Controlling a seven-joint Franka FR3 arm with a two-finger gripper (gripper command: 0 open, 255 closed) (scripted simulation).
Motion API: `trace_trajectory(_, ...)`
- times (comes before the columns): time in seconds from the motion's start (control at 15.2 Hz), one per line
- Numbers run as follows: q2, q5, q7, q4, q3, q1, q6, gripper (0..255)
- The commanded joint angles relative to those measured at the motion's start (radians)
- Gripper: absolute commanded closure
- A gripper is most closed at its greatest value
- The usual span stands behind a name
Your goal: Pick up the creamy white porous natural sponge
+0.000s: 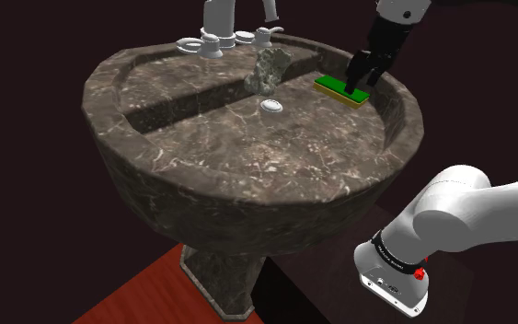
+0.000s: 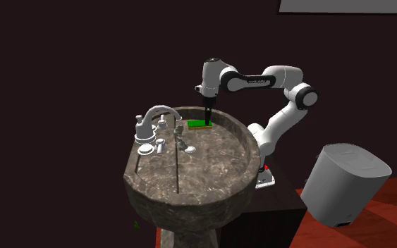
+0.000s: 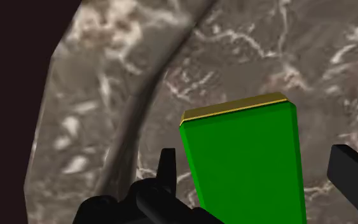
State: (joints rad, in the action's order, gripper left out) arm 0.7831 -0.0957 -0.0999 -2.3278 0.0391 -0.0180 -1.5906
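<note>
The all-black two-finger hand (image 1: pixel 351 86) hangs low over a flat green rectangular pad with a yellow lower layer (image 1: pixel 342 89). The pad lies on the inner slope of the dark veined stone pedestal sink (image 1: pixel 247 212), close to the rim on the arm's side. In the wrist view the fingers (image 3: pixel 166 167) stand apart on either side of the pad and touch nothing: the hand is released, grasping nothing.

The task's thing, a pale grey-white, lumpy, porous sponge (image 1: pixel 268 69), sits well apart from the hand. It is in the basin just below the white faucet (image 1: pixel 216 41) at the sink's back edge, and a small white round drain plug (image 1: pixel 270 107) lies near it toward the basin's middle.

The main risk, as I judge it, is closing here, since the hand would then take the green pad, the wrong thing. If the hand crosses to the sponge this low, the fingers could drag the pad or scrape the sloped wall. Near the sponge, the faucet and its handles crowd the back edge. The basin's middle is open, so lifting first and approaching from that side looks safest.
</note>
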Motion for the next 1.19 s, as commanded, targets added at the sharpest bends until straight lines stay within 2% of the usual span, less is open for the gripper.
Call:
trace_trajectory(0.0, 0.0, 0.0, 0.0, 0.0, 0.0, 0.0, 0.0, 0)
trace_trajectory(0.53, -0.322, 0.077, 0.29, 0.328, 0.045, 0.143, 0.06, 0)
trace_trajectory(1.12, -0.647, 0.185, 0.587, 0.749, 0.044, 0.253, 0.233, 0)
